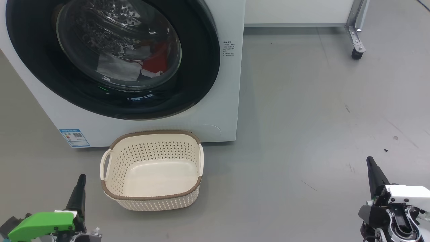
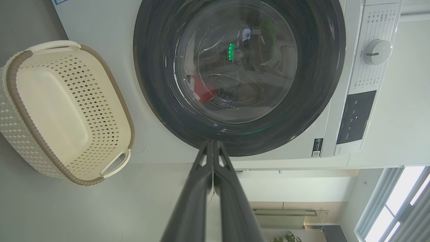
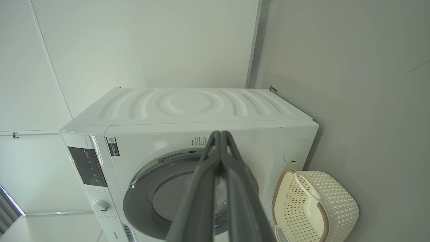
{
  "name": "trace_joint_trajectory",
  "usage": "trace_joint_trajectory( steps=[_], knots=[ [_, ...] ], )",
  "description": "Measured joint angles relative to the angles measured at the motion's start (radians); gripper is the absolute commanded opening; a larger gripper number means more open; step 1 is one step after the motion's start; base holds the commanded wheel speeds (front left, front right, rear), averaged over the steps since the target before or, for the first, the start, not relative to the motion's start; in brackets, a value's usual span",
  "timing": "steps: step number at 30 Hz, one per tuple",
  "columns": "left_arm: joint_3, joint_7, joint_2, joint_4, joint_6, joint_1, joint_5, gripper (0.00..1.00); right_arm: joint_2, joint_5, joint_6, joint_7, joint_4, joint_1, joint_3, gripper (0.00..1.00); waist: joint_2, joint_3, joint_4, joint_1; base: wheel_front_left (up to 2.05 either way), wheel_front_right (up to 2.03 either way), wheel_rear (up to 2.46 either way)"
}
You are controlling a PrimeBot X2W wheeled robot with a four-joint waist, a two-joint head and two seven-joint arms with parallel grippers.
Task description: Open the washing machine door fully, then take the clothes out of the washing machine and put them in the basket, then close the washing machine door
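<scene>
I am holding both pincers pressed together and empty. My left pincer (image 1: 81,178) is sitting at the lower left of the head view and my right pincer (image 1: 370,161) at the lower right. Both are well apart from the washing machine (image 1: 228,111).

The washing machine door (image 1: 114,57) is filling the upper left of the head view and is looking shut against the white front. It is lying up the frame from my left pincer and up and far to the left of my right one, so I am judging the left arm the nearer. The door is round, so it is offering no long axis, and I am not making out a handle on its rim.

The clothes (image 1: 156,62) are showing red and white behind the glass. The basket (image 1: 151,132) is standing empty on the floor (image 1: 302,117), just below the door, with its handles to left and right.

A blue sticker (image 1: 74,137) with a square code is sitting at the machine's lower left corner. A small printed block (image 1: 228,49) is sitting right of the door, possibly in Chinese characters and too fine to read. In the left wrist view a white dial (image 2: 378,52) is showing above a black control panel (image 2: 356,116), and I am reading no brand name.
</scene>
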Motion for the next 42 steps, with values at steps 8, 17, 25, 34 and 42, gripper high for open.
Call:
trace_joint_trajectory(
  steps=[8,17,25,34,42],
  knots=[
    [-0.008,0.000,-0.015,0.032,0.001,0.021,0.000,1.00,0.012,0.000,-0.001,0.000,0.029,0.022,0.004,1.00,0.0000,0.000,0.000,0.0000,0.00,0.00,0.00],
    [-0.014,-0.015,-0.034,0.054,0.001,0.056,0.003,1.00,0.031,-0.010,-0.001,-0.015,0.054,0.063,0.011,1.00,0.0000,0.001,0.000,0.0000,0.00,0.00,0.00],
    [-0.021,-0.046,-0.034,0.043,0.001,0.056,0.019,1.00,0.031,-0.048,-0.001,-0.045,0.041,0.063,0.023,1.00,0.0000,0.003,0.001,0.0000,0.00,0.00,0.00],
    [-0.028,-0.072,-0.034,0.023,0.001,0.056,0.021,1.00,0.030,-0.107,-0.001,-0.071,0.034,0.063,0.026,1.00,0.0000,0.005,0.003,0.0000,0.00,0.00,0.00],
    [-0.017,-0.102,-0.034,0.012,0.001,0.054,0.060,1.00,0.030,-0.143,-0.001,-0.102,0.017,0.061,0.016,1.00,0.0000,0.008,0.006,0.0000,0.00,0.00,0.00]
  ],
)
